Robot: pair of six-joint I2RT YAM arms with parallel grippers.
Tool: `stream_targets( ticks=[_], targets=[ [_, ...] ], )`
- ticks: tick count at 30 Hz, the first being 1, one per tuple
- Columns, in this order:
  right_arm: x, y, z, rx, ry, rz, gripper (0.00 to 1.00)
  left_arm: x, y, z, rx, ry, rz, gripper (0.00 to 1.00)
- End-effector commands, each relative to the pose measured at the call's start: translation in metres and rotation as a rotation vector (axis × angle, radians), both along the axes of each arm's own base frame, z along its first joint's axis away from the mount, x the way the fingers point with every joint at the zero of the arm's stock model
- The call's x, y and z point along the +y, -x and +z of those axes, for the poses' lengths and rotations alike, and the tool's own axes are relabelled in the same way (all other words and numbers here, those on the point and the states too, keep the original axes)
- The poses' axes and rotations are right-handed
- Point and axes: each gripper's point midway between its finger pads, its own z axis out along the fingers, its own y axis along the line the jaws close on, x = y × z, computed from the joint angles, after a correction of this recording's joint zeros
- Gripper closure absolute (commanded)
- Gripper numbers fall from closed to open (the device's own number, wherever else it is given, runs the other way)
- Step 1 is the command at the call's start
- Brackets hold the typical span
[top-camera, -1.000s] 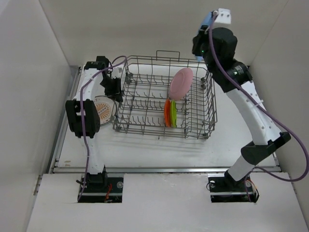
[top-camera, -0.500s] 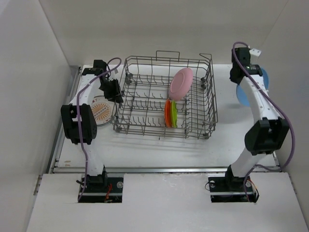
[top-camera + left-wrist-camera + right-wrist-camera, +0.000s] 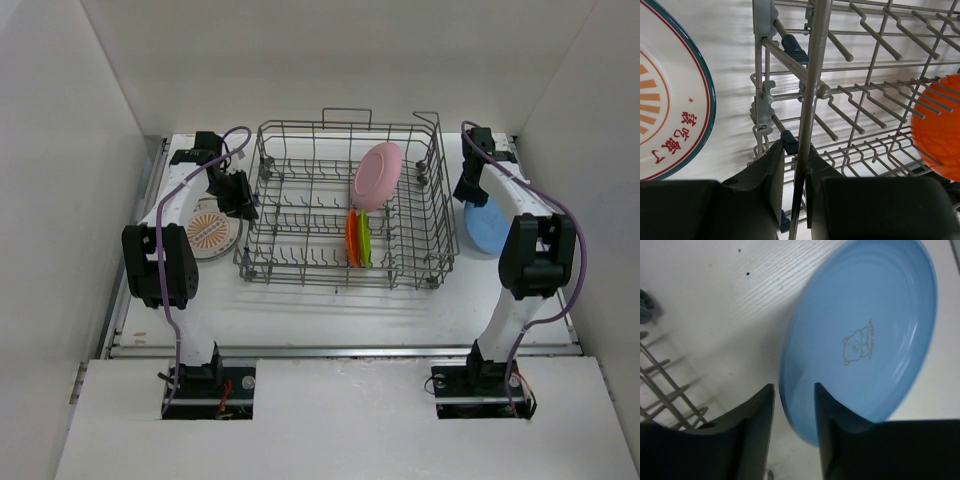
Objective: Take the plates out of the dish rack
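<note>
Sunburst plate (image 3: 208,232) lies flat on the table left of the dish rack (image 3: 812,75). Blue plate (image 3: 865,340) is at table level on the right, rim between right gripper's opening fingers. Orange plate (image 3: 351,240) and lime-green plate (image 3: 364,240) stand on edge, rims running near-far, in the rack's right half. Left gripper (image 3: 795,152) is narrow, clamping a rack wire. Pink plate (image 3: 377,175) is farthest. Right arm is likely nearer all 3.

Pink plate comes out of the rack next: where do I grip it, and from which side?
Probably its upper rim, coming down from above: the pink plate stands tilted on edge in the dish rack, so that rim looks clearest of the wires.
</note>
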Motion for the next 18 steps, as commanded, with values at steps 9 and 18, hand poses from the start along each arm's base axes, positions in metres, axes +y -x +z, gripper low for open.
stream_targets(
  ticks=[9, 18],
  targets=[
    [0.016, -0.026, 0.096, -0.283, -0.087, 0.044, 0.26, -0.023, 0.017, 0.036, -0.014, 0.127, -0.017, 1.0],
    [0.138, 0.006, 0.284, -0.894, -0.271, 0.309, 0.26, -0.023, 0.018, 0.03, -0.004, 0.13, -0.009, 1.0]
  ],
)
